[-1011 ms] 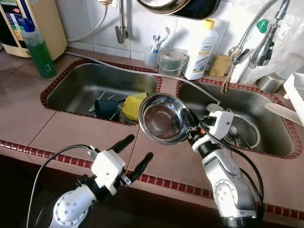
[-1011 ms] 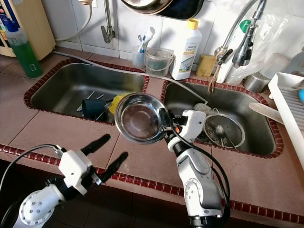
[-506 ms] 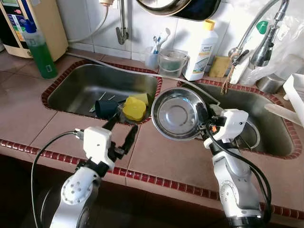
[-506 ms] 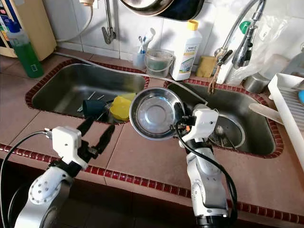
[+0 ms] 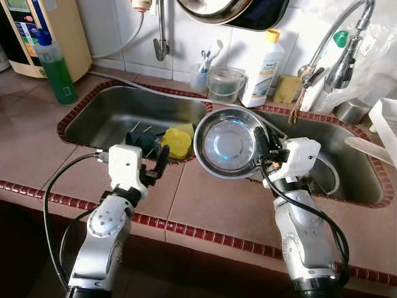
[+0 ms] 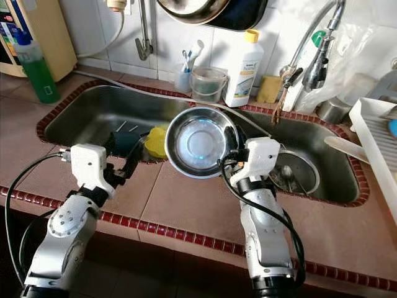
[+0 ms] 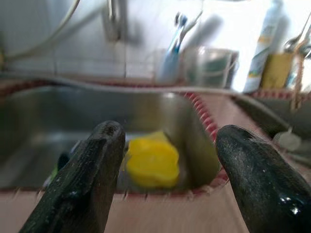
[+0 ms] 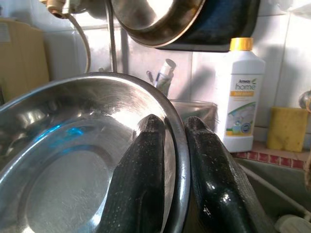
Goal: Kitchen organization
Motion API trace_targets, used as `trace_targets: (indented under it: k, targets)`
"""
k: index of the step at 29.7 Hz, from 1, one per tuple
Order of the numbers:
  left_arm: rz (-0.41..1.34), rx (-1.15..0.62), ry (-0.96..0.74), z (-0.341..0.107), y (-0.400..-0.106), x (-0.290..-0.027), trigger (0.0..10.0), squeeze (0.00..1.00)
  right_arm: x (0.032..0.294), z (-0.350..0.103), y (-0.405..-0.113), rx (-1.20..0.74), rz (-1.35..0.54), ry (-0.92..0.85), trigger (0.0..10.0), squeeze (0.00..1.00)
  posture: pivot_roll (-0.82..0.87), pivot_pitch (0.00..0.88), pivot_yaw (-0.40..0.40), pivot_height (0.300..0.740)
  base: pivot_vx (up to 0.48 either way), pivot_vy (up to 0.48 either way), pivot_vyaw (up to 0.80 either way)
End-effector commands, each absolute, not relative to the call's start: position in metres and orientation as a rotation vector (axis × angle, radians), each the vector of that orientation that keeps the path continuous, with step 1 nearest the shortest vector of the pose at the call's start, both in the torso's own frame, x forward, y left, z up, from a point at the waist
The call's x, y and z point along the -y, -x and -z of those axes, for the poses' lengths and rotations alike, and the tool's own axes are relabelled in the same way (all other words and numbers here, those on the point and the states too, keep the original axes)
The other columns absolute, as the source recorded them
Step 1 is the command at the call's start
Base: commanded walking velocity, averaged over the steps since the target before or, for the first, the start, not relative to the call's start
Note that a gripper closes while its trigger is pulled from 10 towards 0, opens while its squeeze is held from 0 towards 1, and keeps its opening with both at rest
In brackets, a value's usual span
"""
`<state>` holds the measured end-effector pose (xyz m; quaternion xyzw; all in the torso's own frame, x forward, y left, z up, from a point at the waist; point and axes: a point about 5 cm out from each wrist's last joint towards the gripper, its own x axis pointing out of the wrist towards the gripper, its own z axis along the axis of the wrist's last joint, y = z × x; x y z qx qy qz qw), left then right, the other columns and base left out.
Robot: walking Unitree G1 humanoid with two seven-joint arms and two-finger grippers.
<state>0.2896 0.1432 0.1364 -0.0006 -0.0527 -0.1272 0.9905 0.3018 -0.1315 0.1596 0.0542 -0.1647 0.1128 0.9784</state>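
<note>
The steel bowl [image 5: 228, 142] is held in the air above the tiled divider between the two sinks, tilted so that its hollow faces the camera. The right gripper [image 8: 174, 160] pinches its rim at 3 o'clock: one black finger lies inside the bowl and the other outside, closed tight on the metal.

At 9 o'clock of the bowl, the left sink [image 5: 99, 118] holds a yellow sponge [image 5: 177, 142] and a dark cup [image 5: 144, 140]. The left gripper [image 7: 167, 170] hovers over the near edge of this sink with its fingers [image 7: 92, 174] spread wide and holding nothing. At 3 o'clock of the bowl is the right sink [image 5: 366, 180], with a round strainer [image 6: 298, 169] on its bottom.

The counter [image 5: 217, 205] is of brown tiles with a dark red border. At 12 o'clock, along the white tiled wall, stand a cup with toothbrushes [image 5: 200, 76], a clear plastic container [image 5: 226, 84], a white detergent bottle [image 5: 263, 66] and a yellow sponge block [image 5: 285, 87]. A green soap bottle [image 5: 56, 69] stands at 10 o'clock, far left.

Compared with one second ago, the bowl has moved up and toward the wall, and its hollow now faces the camera more fully. The left gripper has moved level over the counter to the left sink.
</note>
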Motion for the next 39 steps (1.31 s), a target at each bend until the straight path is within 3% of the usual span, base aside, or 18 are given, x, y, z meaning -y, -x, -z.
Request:
trace_targets:
  k: [1, 9, 39]
  targets:
    - [0.280, 0.114, 0.007, -0.141, -0.293, -0.138, 10.0, 0.00, 0.130, -0.163, -0.304, 0.352, -0.234, -0.109, 10.0, 0.00, -0.10, 0.000, -0.057, 0.740, 0.000, 0.000, 0.00]
    - [0.297, 0.105, 0.007, -0.137, -0.292, -0.135, 10.0, 0.00, 0.127, -0.163, -0.303, 0.359, -0.236, -0.115, 10.0, 0.00, -0.10, 0.004, -0.059, 0.740, 0.000, 0.063, 0.00]
    - [0.350, 0.089, -0.023, -0.135, -0.287, -0.127, 10.0, 0.00, 0.124, -0.160, -0.296, 0.353, -0.258, -0.106, 10.0, 0.00, -0.10, 0.021, -0.055, 0.740, 0.000, 0.333, 0.00]
